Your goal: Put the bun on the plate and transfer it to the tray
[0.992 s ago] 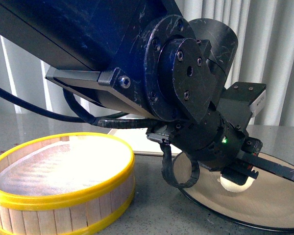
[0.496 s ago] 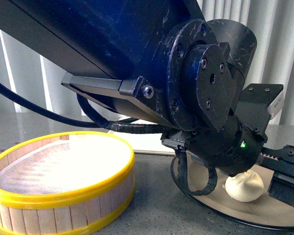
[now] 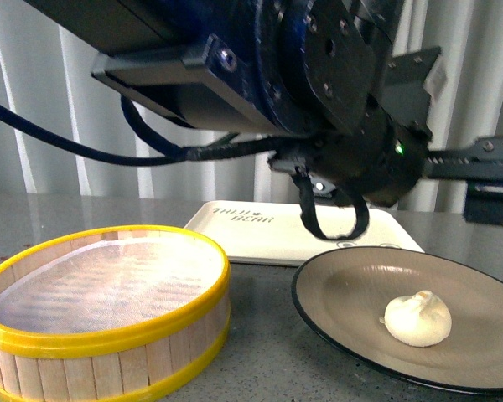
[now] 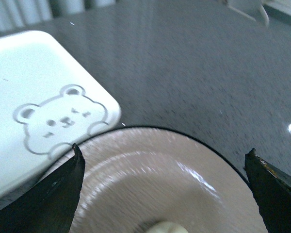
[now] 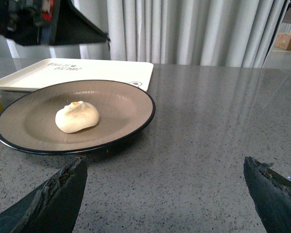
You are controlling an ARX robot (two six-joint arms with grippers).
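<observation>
Front: noted bun (image 3: 417, 319) on plate (image 3: 344, 293), tray (image 3: 260, 239) just behind plate.
Left wrist: left end effector (image 4: 163, 162) spread wide, empty, above plate.
Right wrist: right end effector (image 5: 165, 167) likewise, beside plate.
Judged placing done; next, grip plate rim, carry to tray.

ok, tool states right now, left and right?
Left tool: open, empty, above the plate.
Right tool: open, empty; the bun lies free on the plate.
</observation>
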